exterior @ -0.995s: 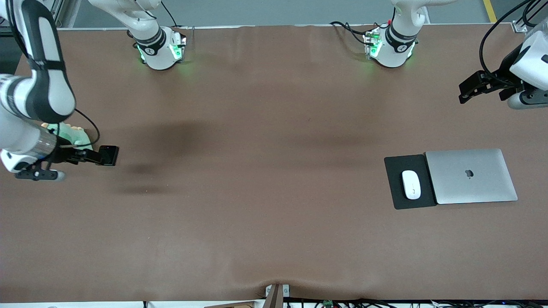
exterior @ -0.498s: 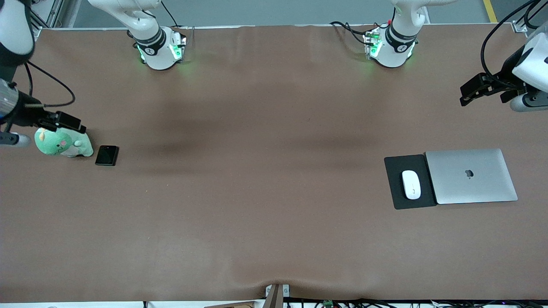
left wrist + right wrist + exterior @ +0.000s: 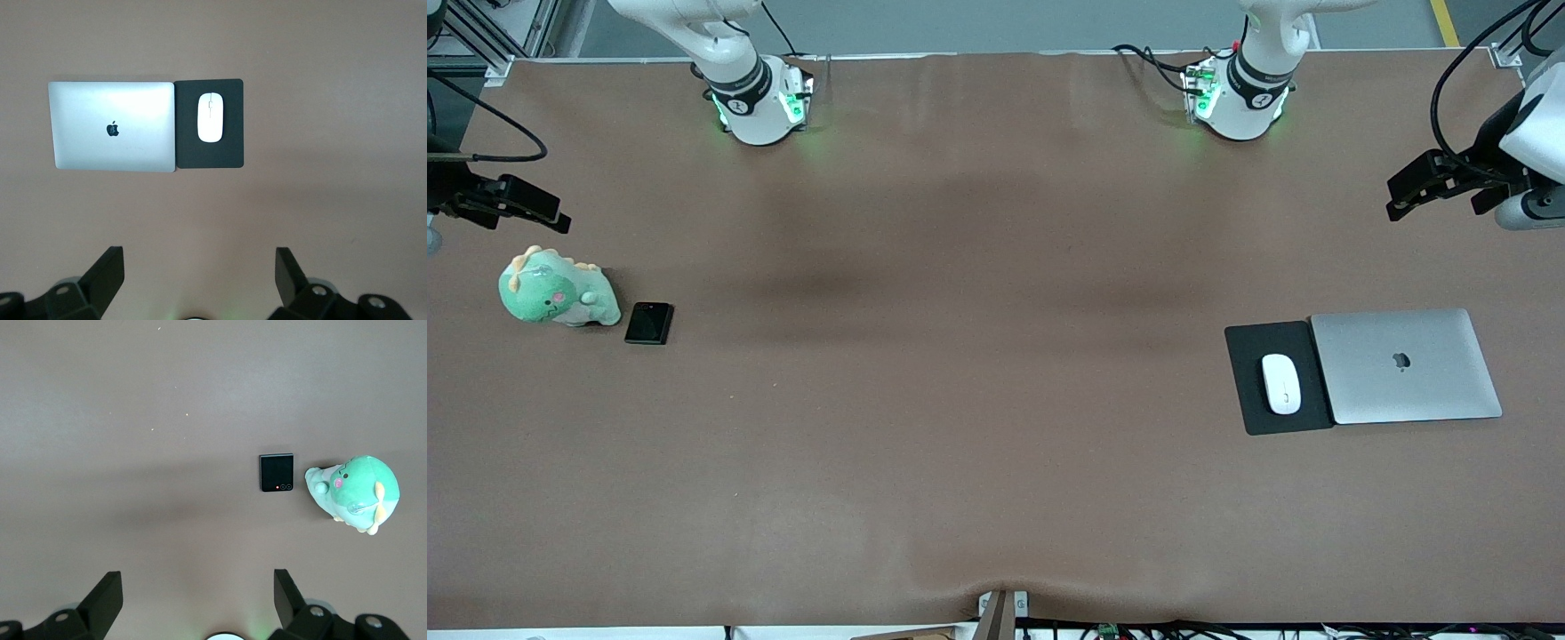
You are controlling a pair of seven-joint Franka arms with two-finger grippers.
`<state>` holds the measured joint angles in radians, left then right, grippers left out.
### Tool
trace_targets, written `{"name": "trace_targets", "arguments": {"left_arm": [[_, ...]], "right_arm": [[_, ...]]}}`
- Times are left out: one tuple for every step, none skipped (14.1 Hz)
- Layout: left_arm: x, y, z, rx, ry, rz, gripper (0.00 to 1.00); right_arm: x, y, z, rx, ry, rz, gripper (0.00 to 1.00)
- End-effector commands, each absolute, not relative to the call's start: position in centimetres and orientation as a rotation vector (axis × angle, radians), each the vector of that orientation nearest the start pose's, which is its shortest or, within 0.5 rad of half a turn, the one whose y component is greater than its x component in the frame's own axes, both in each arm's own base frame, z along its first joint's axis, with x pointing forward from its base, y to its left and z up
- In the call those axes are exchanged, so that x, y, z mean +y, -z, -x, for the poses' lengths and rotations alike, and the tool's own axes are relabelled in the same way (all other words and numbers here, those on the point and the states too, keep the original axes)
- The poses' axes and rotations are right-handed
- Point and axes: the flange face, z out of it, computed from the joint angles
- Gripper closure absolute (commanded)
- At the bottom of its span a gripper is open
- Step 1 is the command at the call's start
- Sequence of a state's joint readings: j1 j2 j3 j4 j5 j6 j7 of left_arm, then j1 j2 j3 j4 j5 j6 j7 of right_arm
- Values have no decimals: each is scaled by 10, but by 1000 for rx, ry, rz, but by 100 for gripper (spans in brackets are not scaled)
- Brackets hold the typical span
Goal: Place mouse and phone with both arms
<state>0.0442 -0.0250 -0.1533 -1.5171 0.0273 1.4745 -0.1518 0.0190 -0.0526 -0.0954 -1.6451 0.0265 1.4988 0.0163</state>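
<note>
The white mouse (image 3: 1281,384) lies on a black pad (image 3: 1249,396) beside a closed silver laptop, toward the left arm's end of the table; it also shows in the left wrist view (image 3: 210,117). The black phone (image 3: 649,323) lies flat next to a green plush toy, toward the right arm's end; it also shows in the right wrist view (image 3: 276,473). My left gripper (image 3: 1403,194) is open and empty, high over bare table. My right gripper (image 3: 550,213) is open and empty, up over bare table above the plush toy's end.
A closed silver laptop (image 3: 1405,365) touches the pad's edge. A green plush dinosaur (image 3: 556,294) sits beside the phone. Two green-lit arm bases (image 3: 760,102) stand along the table's edge farthest from the front camera. The brown table (image 3: 978,373) stretches wide between both groups.
My right gripper rose away toward the table's end, uncovering the plush toy. My left gripper barely moved.
</note>
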Motion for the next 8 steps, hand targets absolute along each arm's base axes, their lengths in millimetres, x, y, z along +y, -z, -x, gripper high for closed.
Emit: {"name": "trace_targets", "arguments": {"left_arm": [[-55,-663,-533,-73,-3,3115,0],[-55,-661,-534,-73,-10,3115,0],[-55,-661,-533,-73,-14,3114,0],[-55,-661,-533,-73,-14,3114,0],[-55,-661,-532,-71,-16,3112,0],[-55,-661,-532,-70,-17,3114,0],[-55,-661,-532,-70,-17,3114,0],[-55,-661,-532,-71,-16,3112,0]], "right_arm": [[-38,-629,-519,169,-137,3124,0],[-41,-635,-522,176,-113,3124,0],[-39,-643,-524,170,-85,3127,0],[-40,-644,-524,170,-80,3129,0],[-41,-645,-524,175,-77,3127,0],[-41,-645,-524,172,-77,3127,0],[-40,-645,-524,170,-77,3128,0],[-39,-645,-524,167,-77,3128,0]]}}
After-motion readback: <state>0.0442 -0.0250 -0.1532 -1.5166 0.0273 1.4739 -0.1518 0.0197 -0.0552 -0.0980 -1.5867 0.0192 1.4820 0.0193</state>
